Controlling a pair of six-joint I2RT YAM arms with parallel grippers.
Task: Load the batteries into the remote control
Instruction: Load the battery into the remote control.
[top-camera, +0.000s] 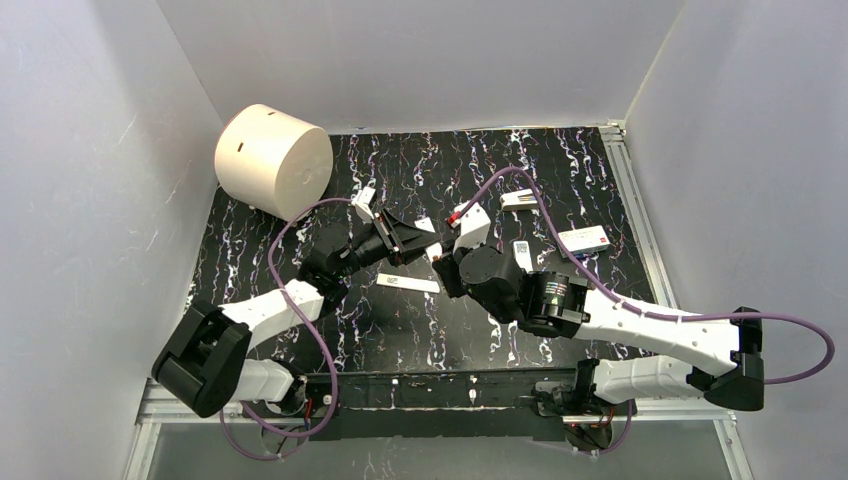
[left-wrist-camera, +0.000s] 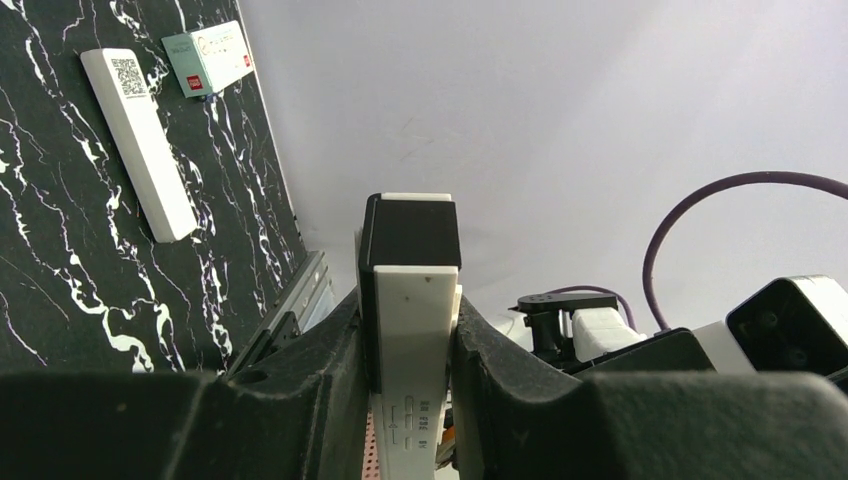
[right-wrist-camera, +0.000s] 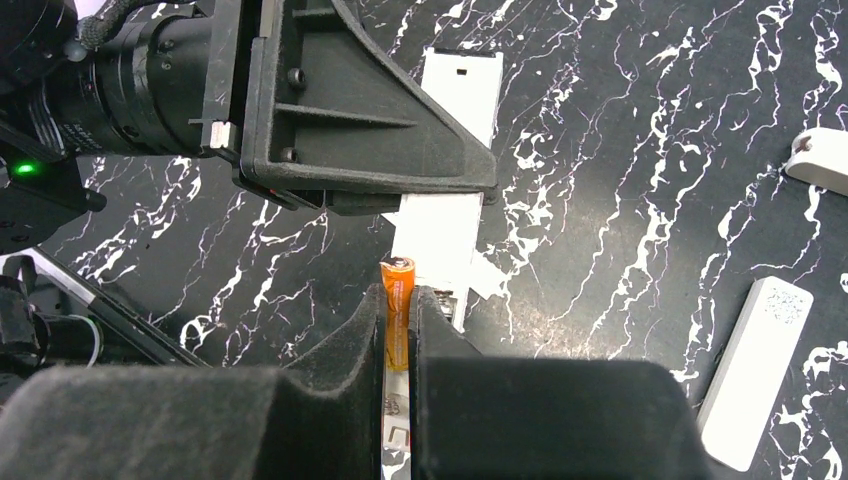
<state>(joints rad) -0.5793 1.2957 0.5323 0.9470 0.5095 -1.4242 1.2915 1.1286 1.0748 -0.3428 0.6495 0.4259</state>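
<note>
My left gripper (left-wrist-camera: 410, 312) is shut on the remote control (left-wrist-camera: 412, 330), a slim white bar clamped by its long sides with small printed marks on the face toward the camera. In the right wrist view the remote control (right-wrist-camera: 452, 215) sticks out below the left gripper's black jaws, above the table. My right gripper (right-wrist-camera: 400, 298) is shut on one of the batteries (right-wrist-camera: 397, 300), an orange cell whose tip pokes out beyond the fingertips at the remote's near end. In the top view the left gripper (top-camera: 405, 238) and right gripper (top-camera: 441, 259) meet mid-table.
A plain white strip (top-camera: 408, 284) lies on the black marbled table (top-camera: 400, 330) in front of the grippers. A white bar with a QR code (right-wrist-camera: 757, 370), a white box with a red mark (top-camera: 585, 239) and another white piece (top-camera: 517, 199) lie right. A white cylinder (top-camera: 273, 160) stands far left.
</note>
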